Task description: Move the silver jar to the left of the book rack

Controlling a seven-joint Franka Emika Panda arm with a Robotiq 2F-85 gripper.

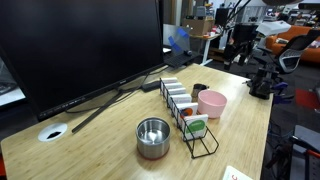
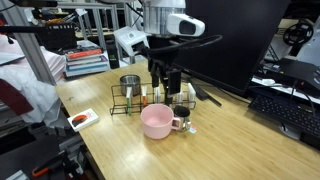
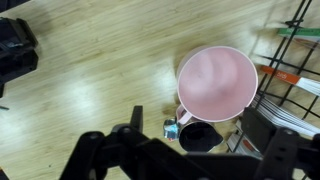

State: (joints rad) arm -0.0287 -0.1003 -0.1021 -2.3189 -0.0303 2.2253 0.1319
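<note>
The silver jar (image 1: 153,137) is a round metal pot standing on the wooden table near one end of the black wire book rack (image 1: 186,110). Both exterior views show it, and in the second it stands beyond the rack (image 2: 148,98) as a small jar (image 2: 130,84). My gripper (image 2: 165,84) hangs above the pink mug and the black cup beside the rack, away from the jar, open and empty. In the wrist view the open fingers (image 3: 190,162) frame a pink mug (image 3: 217,82) and a black cup (image 3: 200,136) below. The jar is out of the wrist view.
The pink mug (image 1: 211,103) and the black cup (image 2: 181,110) stand beside the rack. A large monitor (image 1: 80,45) on its stand fills the back of the table. A small red-and-white card (image 2: 82,120) lies near the table edge. A keyboard (image 2: 285,110) lies on another desk.
</note>
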